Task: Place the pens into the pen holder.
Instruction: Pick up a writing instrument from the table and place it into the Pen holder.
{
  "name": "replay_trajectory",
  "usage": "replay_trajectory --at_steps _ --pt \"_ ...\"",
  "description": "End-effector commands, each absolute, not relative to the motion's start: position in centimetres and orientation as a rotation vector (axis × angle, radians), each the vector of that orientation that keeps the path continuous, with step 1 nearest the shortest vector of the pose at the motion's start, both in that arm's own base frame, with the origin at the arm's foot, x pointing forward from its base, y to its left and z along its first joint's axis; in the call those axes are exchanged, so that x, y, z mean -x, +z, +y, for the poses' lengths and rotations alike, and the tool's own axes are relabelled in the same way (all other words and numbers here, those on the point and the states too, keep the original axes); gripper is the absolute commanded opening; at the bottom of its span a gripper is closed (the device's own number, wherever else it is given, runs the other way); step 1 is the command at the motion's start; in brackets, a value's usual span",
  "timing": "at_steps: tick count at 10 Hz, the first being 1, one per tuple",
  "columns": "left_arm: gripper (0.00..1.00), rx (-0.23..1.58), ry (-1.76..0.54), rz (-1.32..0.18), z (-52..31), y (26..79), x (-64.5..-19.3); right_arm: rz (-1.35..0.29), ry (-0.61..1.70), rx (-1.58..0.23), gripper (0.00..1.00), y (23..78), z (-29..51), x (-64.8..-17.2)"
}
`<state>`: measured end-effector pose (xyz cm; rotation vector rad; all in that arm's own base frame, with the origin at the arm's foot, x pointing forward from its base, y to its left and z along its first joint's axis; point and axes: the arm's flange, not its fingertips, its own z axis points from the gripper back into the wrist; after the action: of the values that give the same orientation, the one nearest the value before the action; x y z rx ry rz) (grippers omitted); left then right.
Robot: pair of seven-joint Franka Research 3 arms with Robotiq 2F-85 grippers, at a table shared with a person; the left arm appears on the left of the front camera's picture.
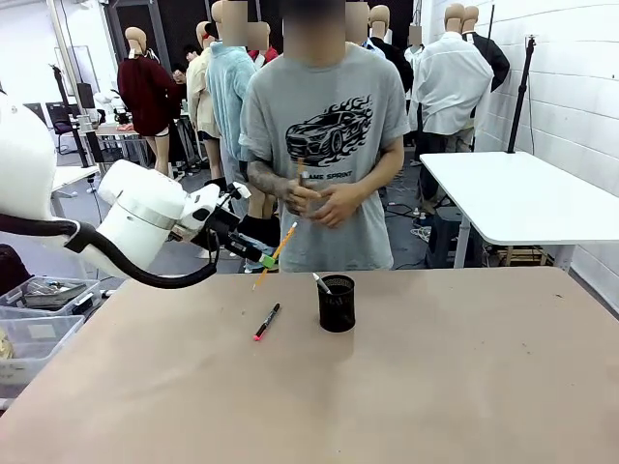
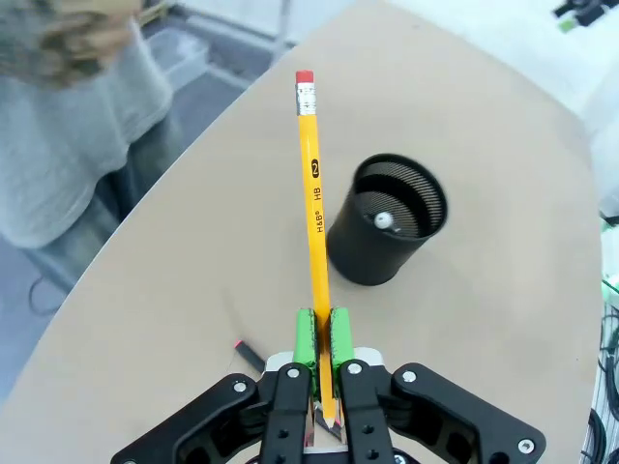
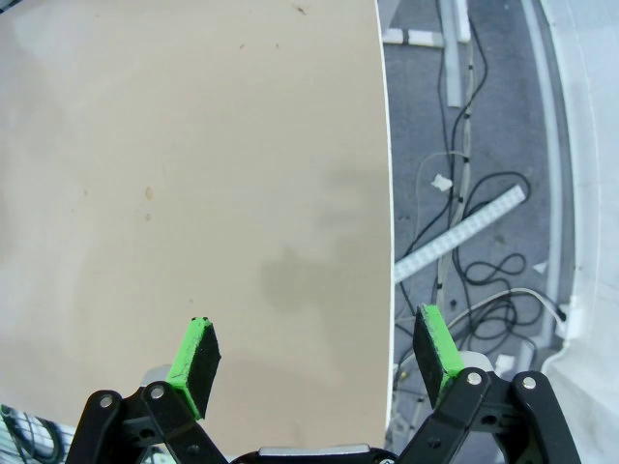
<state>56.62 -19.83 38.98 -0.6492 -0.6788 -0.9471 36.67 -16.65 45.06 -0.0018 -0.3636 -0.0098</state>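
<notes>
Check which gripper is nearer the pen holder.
Left. The left gripper, gripping the pencil, hovers beside the pen holder; the right gripper hangs open away at the table's edge.

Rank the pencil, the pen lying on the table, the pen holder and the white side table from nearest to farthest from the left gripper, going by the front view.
1. pencil: clamped in the left gripper.
2. pen: flat on the brown table, just below the gripper.
3. pen holder: farther right, mid-table.
4. white table: far right, beyond the brown one.
</notes>
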Motion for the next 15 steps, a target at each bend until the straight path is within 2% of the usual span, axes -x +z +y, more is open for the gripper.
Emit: replay_trajectory --at_steps 1,2,3,6,9,10,12,13,15 --pt "0.0 0.753 -0.985 -0.722 -17.9 38.7 -56.0 -0.365 -0.023 0.024 1.0 44.8 -16.4 -36.7" --pt "0.0 0.815 -0.987 -0.8 -15.3 41.1 -54.6 -0.365 -0.023 0.024 1.0 44.8 -16.4 -36.7" --pt "0.0 0.794 -1.018 -0.876 -10.9 43.7 -52.4 -0.365 -0.023 0.024 1.0 44.8 -16.4 -36.7" --pt "0.0 0.634 -0.85 -1.187 3.9 50.0 -45.3 -0.365 -0.023 0.024 1.0 44.8 -16.4 -36.7" --pt "0.0 0.664 -0.711 -1.371 10.1 50.1 -42.7 -0.365 -0.023 0.024 1.0 44.8 -16.4 -36.7" --pt "0.0 0.694 -0.683 -1.424 11.2 49.7 -42.6 -0.365 -0.023 0.024 1.0 44.8 -16.4 -36.7" --pt "0.0 0.792 -0.709 -1.434 10.3 49.1 -44.3 -0.365 -0.023 0.024 1.0 44.8 -16.4 -36.7" --pt "0.0 0.767 -0.68 -1.397 8.9 49.2 -46.1 -0.365 -0.023 0.024 1.0 44.8 -16.4 -36.7" --pt "0.0 0.834 -0.807 -1.292 3.3 49.4 -50.7 -0.365 -0.023 0.024 1.0 44.8 -16.4 -36.7"
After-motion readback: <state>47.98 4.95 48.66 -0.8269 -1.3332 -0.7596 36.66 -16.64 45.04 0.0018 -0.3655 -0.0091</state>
